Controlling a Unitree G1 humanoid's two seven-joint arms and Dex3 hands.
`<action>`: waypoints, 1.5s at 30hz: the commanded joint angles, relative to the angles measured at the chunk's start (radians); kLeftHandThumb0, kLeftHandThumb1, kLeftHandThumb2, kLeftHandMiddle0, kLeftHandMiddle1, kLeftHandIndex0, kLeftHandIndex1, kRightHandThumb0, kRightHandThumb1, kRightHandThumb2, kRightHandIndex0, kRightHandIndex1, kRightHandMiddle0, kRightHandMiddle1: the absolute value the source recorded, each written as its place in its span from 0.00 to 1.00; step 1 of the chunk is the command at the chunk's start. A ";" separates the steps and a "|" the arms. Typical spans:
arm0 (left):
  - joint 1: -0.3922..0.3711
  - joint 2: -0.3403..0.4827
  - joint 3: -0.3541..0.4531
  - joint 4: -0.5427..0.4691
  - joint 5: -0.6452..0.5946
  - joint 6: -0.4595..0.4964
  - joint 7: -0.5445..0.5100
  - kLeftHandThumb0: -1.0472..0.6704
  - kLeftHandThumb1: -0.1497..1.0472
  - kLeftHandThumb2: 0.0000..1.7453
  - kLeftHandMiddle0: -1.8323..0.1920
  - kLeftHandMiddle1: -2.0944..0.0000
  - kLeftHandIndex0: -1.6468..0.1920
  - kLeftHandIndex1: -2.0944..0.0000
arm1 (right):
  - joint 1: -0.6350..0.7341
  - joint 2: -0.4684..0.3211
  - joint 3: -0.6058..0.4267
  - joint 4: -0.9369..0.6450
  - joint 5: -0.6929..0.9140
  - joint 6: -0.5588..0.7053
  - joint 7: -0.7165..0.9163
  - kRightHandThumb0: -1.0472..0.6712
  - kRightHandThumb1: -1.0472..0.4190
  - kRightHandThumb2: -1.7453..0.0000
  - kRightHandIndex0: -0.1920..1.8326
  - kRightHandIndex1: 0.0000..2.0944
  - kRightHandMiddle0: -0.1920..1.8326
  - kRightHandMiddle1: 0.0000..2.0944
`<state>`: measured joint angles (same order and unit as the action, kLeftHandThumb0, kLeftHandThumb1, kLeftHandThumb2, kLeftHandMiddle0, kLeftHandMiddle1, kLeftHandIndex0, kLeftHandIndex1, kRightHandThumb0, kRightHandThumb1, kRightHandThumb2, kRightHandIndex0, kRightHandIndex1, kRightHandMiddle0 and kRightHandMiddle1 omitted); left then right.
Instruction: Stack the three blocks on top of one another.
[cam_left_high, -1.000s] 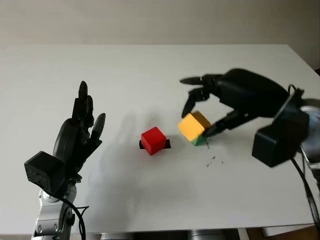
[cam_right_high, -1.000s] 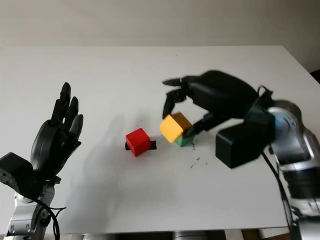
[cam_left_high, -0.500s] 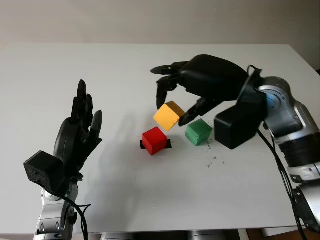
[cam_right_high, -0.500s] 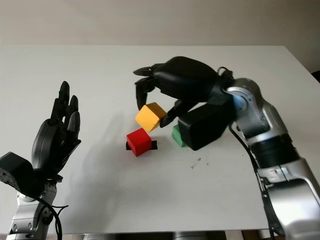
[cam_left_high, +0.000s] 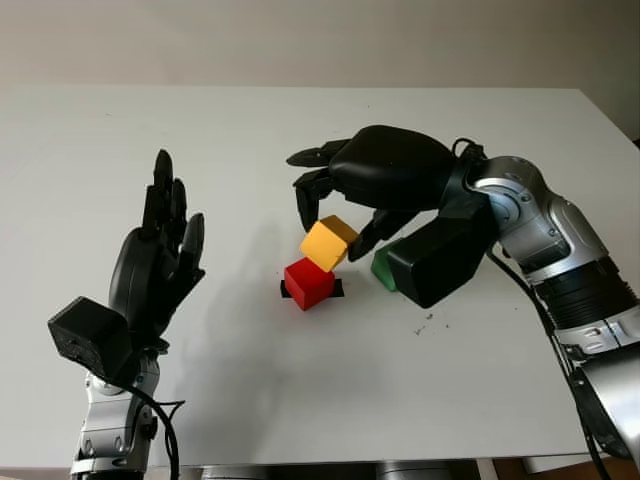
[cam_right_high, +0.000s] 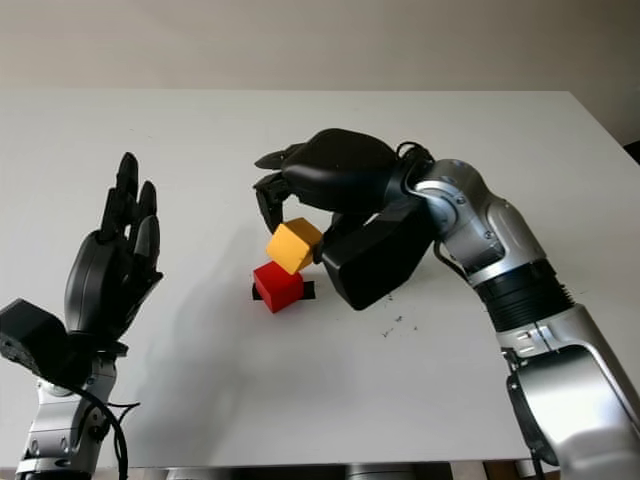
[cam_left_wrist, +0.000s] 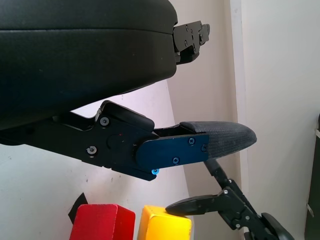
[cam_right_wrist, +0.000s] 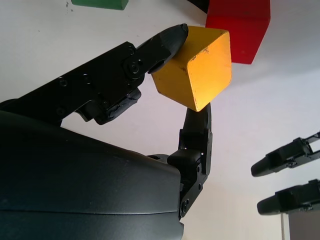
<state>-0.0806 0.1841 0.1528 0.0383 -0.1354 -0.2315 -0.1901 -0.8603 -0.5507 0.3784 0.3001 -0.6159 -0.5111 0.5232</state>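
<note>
My right hand (cam_left_high: 335, 225) is shut on the yellow block (cam_left_high: 329, 242), pinching it tilted in the air just above and slightly right of the red block (cam_left_high: 308, 283). The red block sits on a small black mark on the white table (cam_left_high: 300, 400). Part of the green block (cam_left_high: 384, 268) peeks out from under my right wrist, to the right of the red one. In the right wrist view, fingertips (cam_right_wrist: 167, 39) press on the yellow block (cam_right_wrist: 195, 65) with the red block (cam_right_wrist: 240, 20) beyond it. My left hand (cam_left_high: 160, 255) is open, raised at the left, apart from the blocks.
Small dark specks (cam_left_high: 428, 320) mark the table right of the blocks. The table's far edge meets a pale wall (cam_left_high: 300, 40); its front edge runs near the bottom of the head views.
My right hand has carried the yellow block leftward off the green block and lowered it close above the red block. The left hand has barely shifted.
</note>
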 joint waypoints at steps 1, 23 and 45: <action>-0.015 -0.006 -0.004 0.003 -0.005 -0.003 -0.001 0.15 1.00 0.29 1.00 0.98 1.00 0.98 | -0.025 0.006 0.005 0.008 -0.005 -0.013 -0.011 0.36 0.09 0.97 0.23 0.02 0.33 0.66; 0.000 -0.023 -0.031 -0.005 0.047 -0.012 0.035 0.15 1.00 0.31 1.00 0.98 1.00 0.99 | -0.061 0.034 0.022 0.055 0.004 -0.090 -0.024 0.34 0.08 0.97 0.24 0.03 0.30 0.66; 0.002 -0.027 -0.031 -0.003 0.055 -0.015 0.041 0.14 1.00 0.31 1.00 0.99 1.00 1.00 | -0.063 0.057 0.041 0.083 0.022 -0.109 0.026 0.34 0.07 0.97 0.22 0.02 0.31 0.67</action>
<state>-0.0823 0.1611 0.1243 0.0352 -0.0809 -0.2388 -0.1516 -0.9005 -0.4912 0.4112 0.3791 -0.5902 -0.6088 0.5532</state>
